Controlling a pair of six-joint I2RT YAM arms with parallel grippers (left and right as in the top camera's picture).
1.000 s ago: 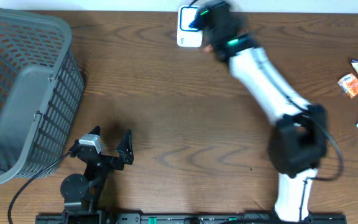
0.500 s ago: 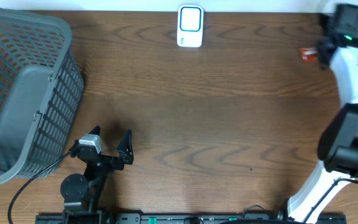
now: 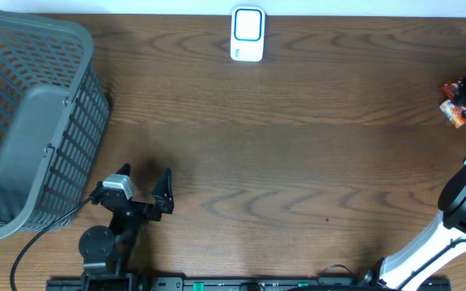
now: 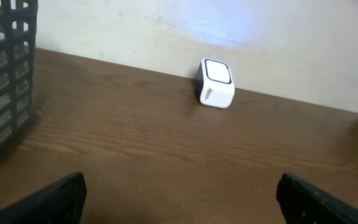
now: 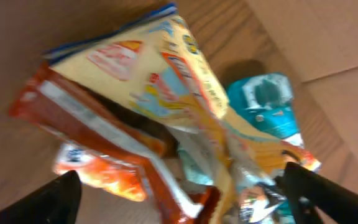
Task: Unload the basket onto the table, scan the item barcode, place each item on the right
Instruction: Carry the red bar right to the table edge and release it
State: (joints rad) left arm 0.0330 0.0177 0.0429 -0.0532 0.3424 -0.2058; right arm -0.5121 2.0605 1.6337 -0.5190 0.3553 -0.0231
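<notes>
Brown wood bench [image 3: 298, 153]; snack packets [image 5: 160, 93] heaped far right of the scanner [image 3: 247, 34]. I see my right gripper [image 5: 182, 186] wide above them (left gripper [image 4: 179, 190] wide, empty). Risk: overlapping packets, so I may pinch two.

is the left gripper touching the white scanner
Apart. The overhead view shows the left gripper near the front edge and the scanner at the far edge, a stretch of table between them.

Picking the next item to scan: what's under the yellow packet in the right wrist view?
An orange-red packet pokes out beneath the yellow packet, with a teal pouch at its right edge. Anything deeper is covered.
</notes>
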